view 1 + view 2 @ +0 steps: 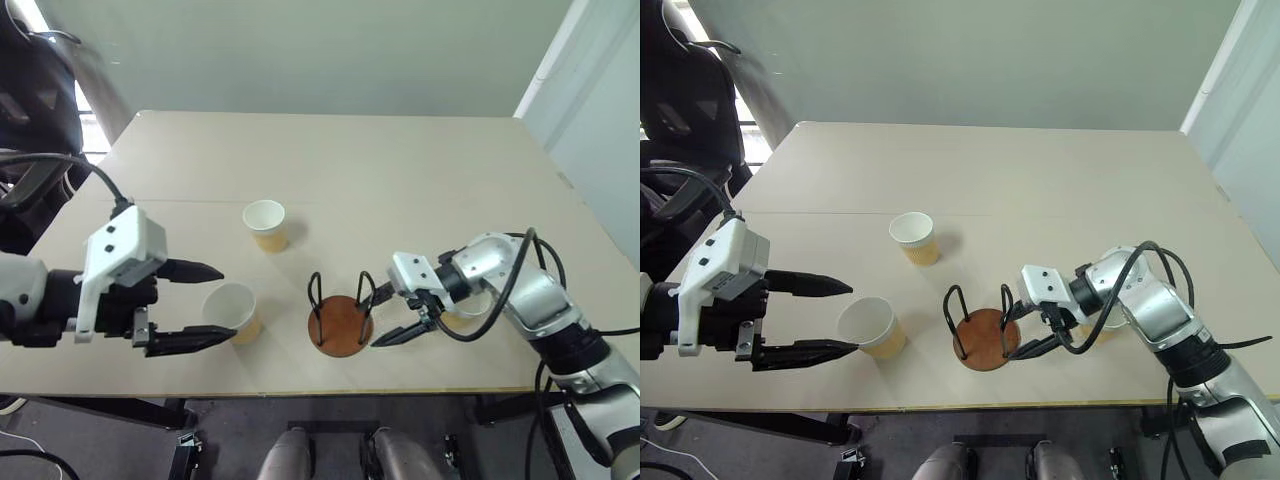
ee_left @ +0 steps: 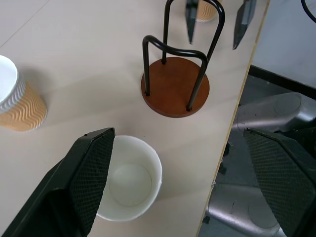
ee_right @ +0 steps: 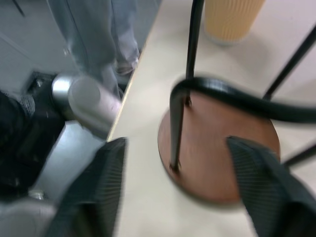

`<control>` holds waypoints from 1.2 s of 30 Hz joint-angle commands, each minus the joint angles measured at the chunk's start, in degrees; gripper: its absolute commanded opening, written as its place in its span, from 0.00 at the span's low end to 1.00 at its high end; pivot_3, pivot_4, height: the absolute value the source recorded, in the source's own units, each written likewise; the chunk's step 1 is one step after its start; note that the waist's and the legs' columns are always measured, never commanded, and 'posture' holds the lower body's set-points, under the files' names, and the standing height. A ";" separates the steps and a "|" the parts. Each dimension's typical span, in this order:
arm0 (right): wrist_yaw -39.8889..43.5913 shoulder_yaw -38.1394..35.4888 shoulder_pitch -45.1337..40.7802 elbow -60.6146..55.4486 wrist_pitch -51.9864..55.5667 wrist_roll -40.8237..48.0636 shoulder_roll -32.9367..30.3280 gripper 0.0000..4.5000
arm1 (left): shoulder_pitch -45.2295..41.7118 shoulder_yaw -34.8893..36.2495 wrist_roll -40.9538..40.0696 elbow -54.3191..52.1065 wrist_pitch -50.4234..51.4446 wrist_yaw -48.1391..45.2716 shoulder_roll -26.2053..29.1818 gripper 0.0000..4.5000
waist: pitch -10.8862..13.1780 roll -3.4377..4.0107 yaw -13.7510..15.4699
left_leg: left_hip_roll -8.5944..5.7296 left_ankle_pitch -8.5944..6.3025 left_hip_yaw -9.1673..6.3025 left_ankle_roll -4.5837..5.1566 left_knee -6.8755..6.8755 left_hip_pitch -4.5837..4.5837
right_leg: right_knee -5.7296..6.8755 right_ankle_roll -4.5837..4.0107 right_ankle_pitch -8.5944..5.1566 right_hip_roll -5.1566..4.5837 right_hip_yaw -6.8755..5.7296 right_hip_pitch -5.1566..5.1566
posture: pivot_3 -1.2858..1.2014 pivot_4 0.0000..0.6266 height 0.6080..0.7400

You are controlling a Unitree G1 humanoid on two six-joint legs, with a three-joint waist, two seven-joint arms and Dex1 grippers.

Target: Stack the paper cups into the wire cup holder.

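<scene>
Empty wire cup holder [image 1: 340,322] near the table's [image 1: 330,150] near edge.
Both grippers gape: left gripper [image 1: 205,305] short of a paper cup [image 1: 232,311], right gripper [image 1: 392,314] beside the holder; far half open.

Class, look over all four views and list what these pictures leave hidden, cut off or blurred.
- Third cup: head views, mostly hidden behind the right arm.
- Holder: right wrist view, blurred, its loops cut off at the edge.
- Near cup: left wrist view, outer wall partly hidden by a left tool finger.

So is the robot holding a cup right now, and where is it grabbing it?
No, nothing is held. The left gripper is open short of the near paper cup. The right gripper is open beside the wire cup holder.
</scene>
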 commanded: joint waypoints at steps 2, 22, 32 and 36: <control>1.55 -3.82 -5.06 -3.78 -2.12 -0.82 -4.70 0.86 | -1.89 -1.36 1.11 1.88 -2.55 -0.82 1.08 1.00 | 0.01 0.00 -0.02 | 0.00 0.00 0.00 -0.01 0.00 0.00 | 0.02 -0.02 -0.01 0.00 0.00 -0.01 | 0.52 0.24 1.00; -0.13 -23.51 12.36 -17.00 6.80 4.99 -29.68 0.86 | -17.87 -19.30 2.82 9.48 -10.10 -6.94 -1.56 1.00 | 0.06 -0.14 0.17 | 0.00 -0.33 0.09 -0.38 -0.04 -0.10 | -0.01 0.34 -0.18 0.06 0.12 0.07 | 0.52 0.24 1.00; -3.75 -20.72 17.00 -15.05 4.81 2.73 -28.53 0.86 | -18.18 -18.97 3.17 8.90 -9.29 -6.99 -0.71 1.00 | 0.10 -0.17 0.19 | 0.02 -0.04 0.09 0.13 0.04 0.13 | -0.08 0.61 -0.30 0.12 0.21 0.26 | 0.52 0.24 1.00; -4.33 -19.44 18.14 -14.21 3.39 1.63 -28.06 0.86 | -17.46 -17.45 2.48 7.76 -8.47 -6.76 -0.25 1.00 | 0.10 -0.18 0.29 | 0.01 -0.03 0.09 0.16 0.06 0.11 | -0.08 0.63 -0.29 0.12 0.22 0.26 | 0.52 0.24 1.00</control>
